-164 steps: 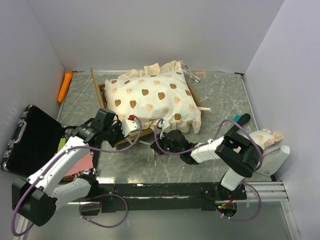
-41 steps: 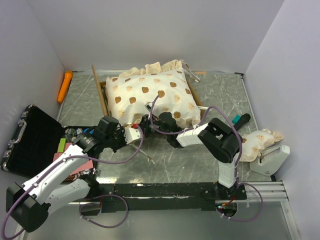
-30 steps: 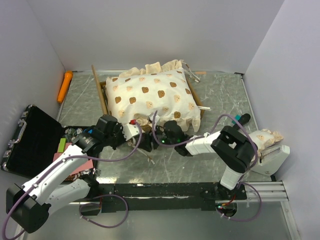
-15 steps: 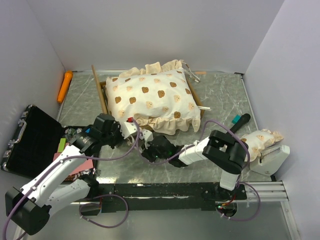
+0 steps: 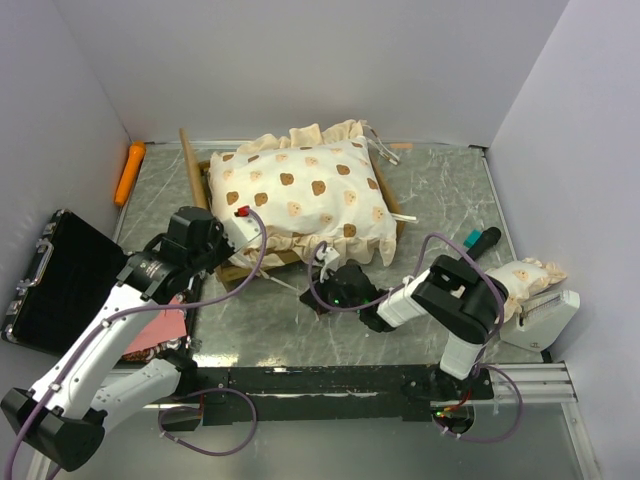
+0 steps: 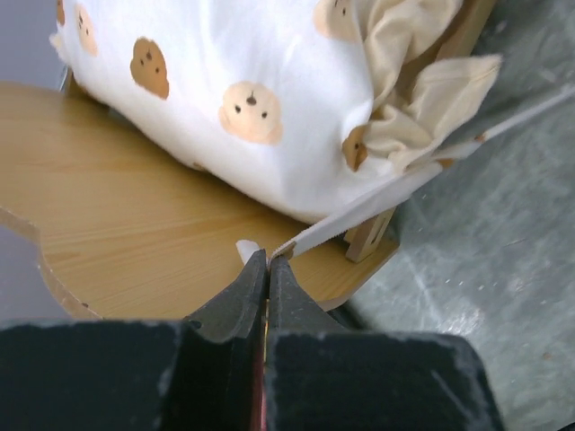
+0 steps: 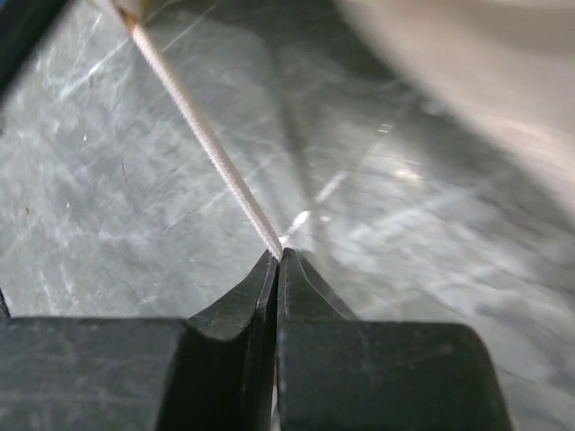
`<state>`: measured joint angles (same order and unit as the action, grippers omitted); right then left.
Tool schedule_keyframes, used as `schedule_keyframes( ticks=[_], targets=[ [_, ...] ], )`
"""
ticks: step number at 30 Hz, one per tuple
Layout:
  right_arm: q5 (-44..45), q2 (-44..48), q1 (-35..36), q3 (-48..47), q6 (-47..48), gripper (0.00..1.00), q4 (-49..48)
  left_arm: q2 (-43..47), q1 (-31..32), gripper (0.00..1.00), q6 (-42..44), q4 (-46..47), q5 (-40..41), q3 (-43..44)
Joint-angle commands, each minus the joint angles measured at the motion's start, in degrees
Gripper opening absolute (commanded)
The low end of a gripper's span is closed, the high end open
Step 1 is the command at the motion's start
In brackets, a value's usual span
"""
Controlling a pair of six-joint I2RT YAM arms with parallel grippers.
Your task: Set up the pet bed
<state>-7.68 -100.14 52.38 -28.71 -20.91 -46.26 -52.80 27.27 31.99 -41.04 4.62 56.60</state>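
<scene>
— Where do we have the pet bed (image 5: 300, 200)?

— At the back middle of the table (image 5: 450, 190), with its headboard (image 6: 135, 233) on our left. The mattress (image 6: 225, 81) is heaped in the frame, and its ruffle spills over the near rail.

— And our grippers?

— Our left gripper (image 6: 268, 260) is pinched together on the end of a flat white strip (image 6: 350, 215), close against the headboard. Our right gripper (image 7: 277, 256) sits low over the table just in front of the bed. Its fingers are clamped on a thin white cord (image 7: 202, 135) that runs toward the bed's near left corner. We cannot tell whether strip and cord are one tie.

— The pillow (image 5: 525, 277)?

— Well apart from the bed, at the right edge, lying on a white box (image 5: 548, 318). Our own right arm bends across between it and the bed.

— Anything else around?

— A teal-and-black tool (image 5: 480, 240) lies near the pillow. An open black case (image 5: 55, 290) stands at our left with a pink pad (image 5: 158, 330) next to it. An orange stick (image 5: 130, 172) lies against the left wall.
</scene>
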Motion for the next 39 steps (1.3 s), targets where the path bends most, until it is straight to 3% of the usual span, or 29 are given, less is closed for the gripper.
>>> schedule_keyframes(
  ticks=[1, 11, 16, 18, 21, 24, 26, 29, 33, 39],
  targets=[
    [-1.4, -0.5, -3.6, 4.7, -3.6, 0.00, 5.9, 0.4, -1.3, 0.01, 2.6, -4.2, 10.9, 4.8],
    [-3.6, -0.9, -4.7, 1.5, -3.5, 0.00, 7.3, 0.7, -2.0, 0.01, 2.0, -6.9, 9.3, 8.6],
    [-1.6, -1.6, -5.2, 1.1, -2.6, 0.00, 9.9, 0.8, -2.6, 0.01, 4.5, -1.2, 22.3, 8.2],
    [-2.2, -1.9, -5.4, 0.9, -2.7, 0.00, 9.1, 0.4, -2.6, 0.01, 4.1, -1.6, 23.2, 10.6],
    [-3.5, -1.9, -5.4, 0.6, -3.2, 0.00, 8.3, 0.3, -2.6, 0.01, 1.1, -5.4, 17.2, 15.1],
    [-3.3, -1.2, -4.0, -1.8, -1.1, 0.00, 10.7, 0.5, -2.5, 0.01, -1.1, -11.2, 0.7, 16.2],
    [-3.0, -0.8, -1.3, -4.7, 2.0, 0.00, 13.5, 0.7, -2.2, 0.01, 0.7, -15.4, -12.3, 13.9],
    [-2.2, 0.2, 1.6, -8.3, 5.9, 0.00, 16.8, 1.4, -1.4, 0.01, 4.2, -17.6, -21.4, 6.0],
    [-3.7, 1.5, 3.5, -10.6, 8.0, 0.00, 18.0, 1.8, 1.7, 0.01, 7.0, -16.6, -19.4, -3.9],
    [-8.4, 3.2, 3.7, -10.8, 8.5, 0.00, 16.0, 2.1, 11.6, 0.01, 9.7, -15.0, -14.9, -15.6]
  ],
)
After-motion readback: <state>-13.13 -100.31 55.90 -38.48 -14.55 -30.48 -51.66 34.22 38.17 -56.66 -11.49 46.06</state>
